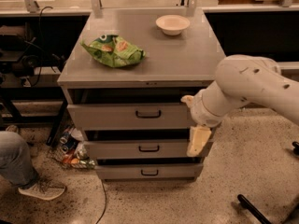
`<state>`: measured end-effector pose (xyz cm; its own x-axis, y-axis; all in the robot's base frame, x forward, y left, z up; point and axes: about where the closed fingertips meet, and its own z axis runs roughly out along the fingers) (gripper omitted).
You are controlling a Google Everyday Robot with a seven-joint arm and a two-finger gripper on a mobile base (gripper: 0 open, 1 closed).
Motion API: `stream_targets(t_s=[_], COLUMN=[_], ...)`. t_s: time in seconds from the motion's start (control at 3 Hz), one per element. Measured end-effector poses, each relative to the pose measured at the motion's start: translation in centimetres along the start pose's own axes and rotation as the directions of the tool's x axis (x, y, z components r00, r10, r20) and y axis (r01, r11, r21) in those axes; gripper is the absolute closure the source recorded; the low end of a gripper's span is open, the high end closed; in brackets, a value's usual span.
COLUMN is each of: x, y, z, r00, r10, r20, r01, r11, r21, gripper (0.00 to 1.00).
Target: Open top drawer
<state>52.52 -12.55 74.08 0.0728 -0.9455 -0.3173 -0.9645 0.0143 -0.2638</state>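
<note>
grey top drawer (107,117), end effector (197,139) at right edge

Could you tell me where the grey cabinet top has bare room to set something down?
The grey cabinet top is bare front right, between the green crinkled chip bag, the white round bowl and the right edge, and back left behind the bag. The bag crowds the left middle. The cream gripper hangs below the wide grey top drawer's right end.
</note>
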Motion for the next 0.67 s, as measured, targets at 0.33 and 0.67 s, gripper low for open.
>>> stream_targets(t_s=[0.33, 0.67], x=[-0.3, 0.0], y=[-3.3, -7.2], z=[2.1, 6.7], r00=[1.0, 0.999], r10=[0.008, 0.049], r20=[0.013, -0.018], r01=[-0.008, -0.048], r11=[0.9989, 0.9969], r21=[0.046, 0.062], gripper=[0.0, 0.0])
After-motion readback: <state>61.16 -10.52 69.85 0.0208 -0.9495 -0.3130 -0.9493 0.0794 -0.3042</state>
